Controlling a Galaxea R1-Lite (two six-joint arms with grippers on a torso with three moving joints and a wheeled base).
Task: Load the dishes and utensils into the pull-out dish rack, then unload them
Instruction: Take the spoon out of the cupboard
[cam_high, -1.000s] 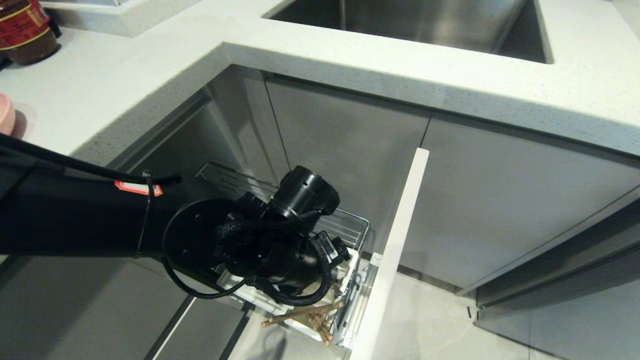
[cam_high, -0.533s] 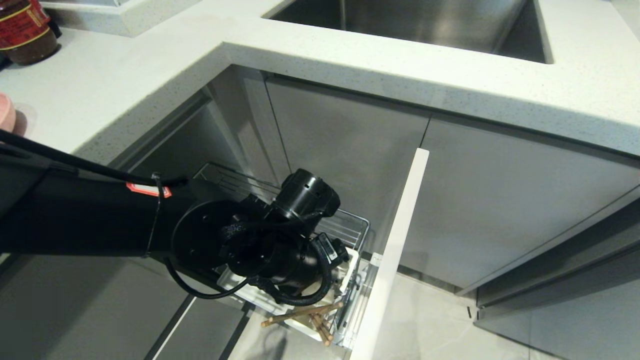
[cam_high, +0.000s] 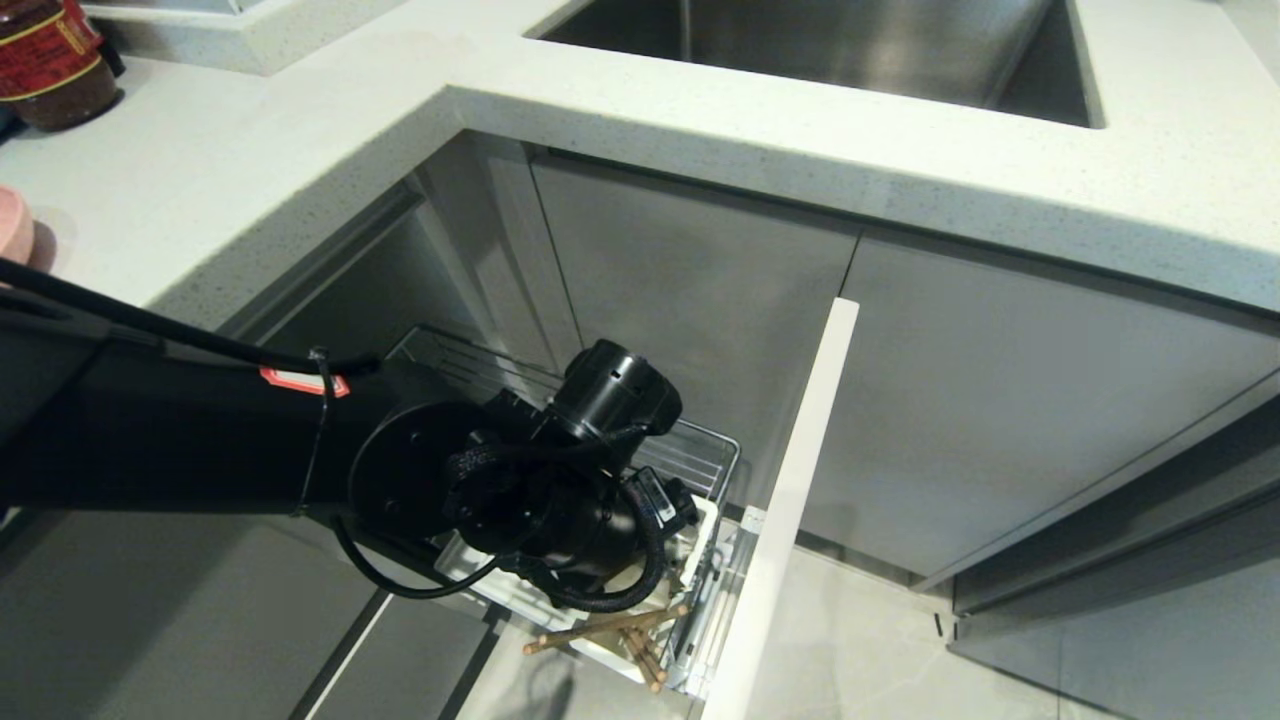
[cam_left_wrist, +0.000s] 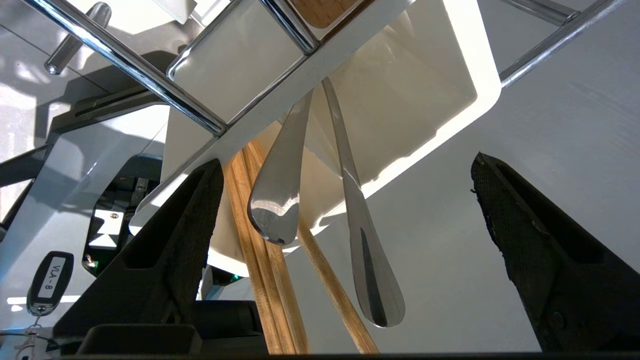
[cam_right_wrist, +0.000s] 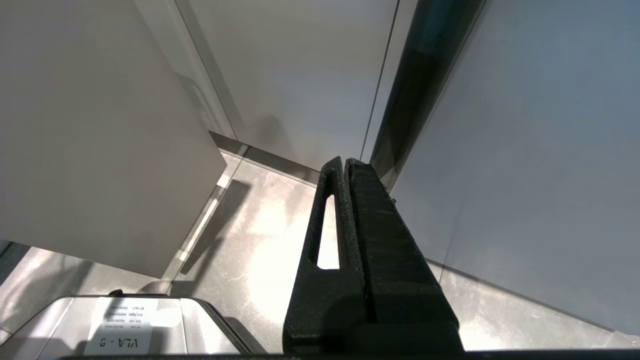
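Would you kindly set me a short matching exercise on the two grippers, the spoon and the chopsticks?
Things:
1. left gripper
2. right gripper
3. spoon
4. chopsticks

States:
A. shiny metal, standing in the white cup
B. jaws wide open
C. light wood, leaning out of the cup
D. jaws pressed together

Pairs: 1-B, 2-D, 3-A, 4-C

Spoon (cam_left_wrist: 280, 195) and chopsticks (cam_left_wrist: 260, 280) stand in the cutlery cup (cam_left_wrist: 425, 100) at the near end of the pull-out dish rack (cam_high: 700, 455), between my spread left gripper (cam_left_wrist: 345, 170), counter (cam_high: 300, 150) above.
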